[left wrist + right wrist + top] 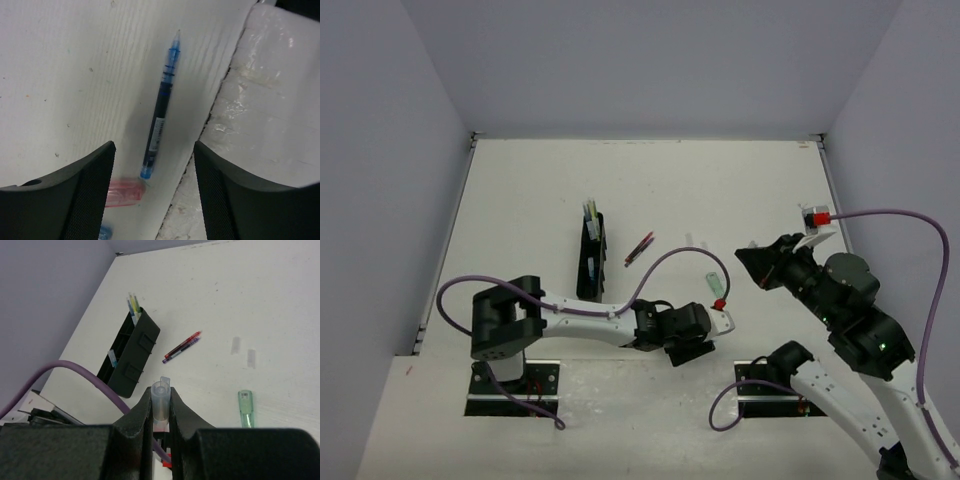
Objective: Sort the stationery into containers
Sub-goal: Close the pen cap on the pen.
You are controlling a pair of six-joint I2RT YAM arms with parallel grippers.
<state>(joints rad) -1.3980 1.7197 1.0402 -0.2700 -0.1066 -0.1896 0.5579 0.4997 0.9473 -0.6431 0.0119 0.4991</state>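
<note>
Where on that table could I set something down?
The widest bare patch is the far strip of the table, between the black organiser and the back wall. The left side, from organiser to wall, is bare too. The middle is crowded: red and purple pens, green piece, left gripper, right gripper holding a clear cap.

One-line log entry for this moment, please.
left gripper: open above blue pen | right gripper: shut on clear cap | organiser: holds some pens

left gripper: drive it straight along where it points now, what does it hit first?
Likely the blue pen, which lies on the table centred between the open left gripper fingers. Height above it is unclear.
</note>
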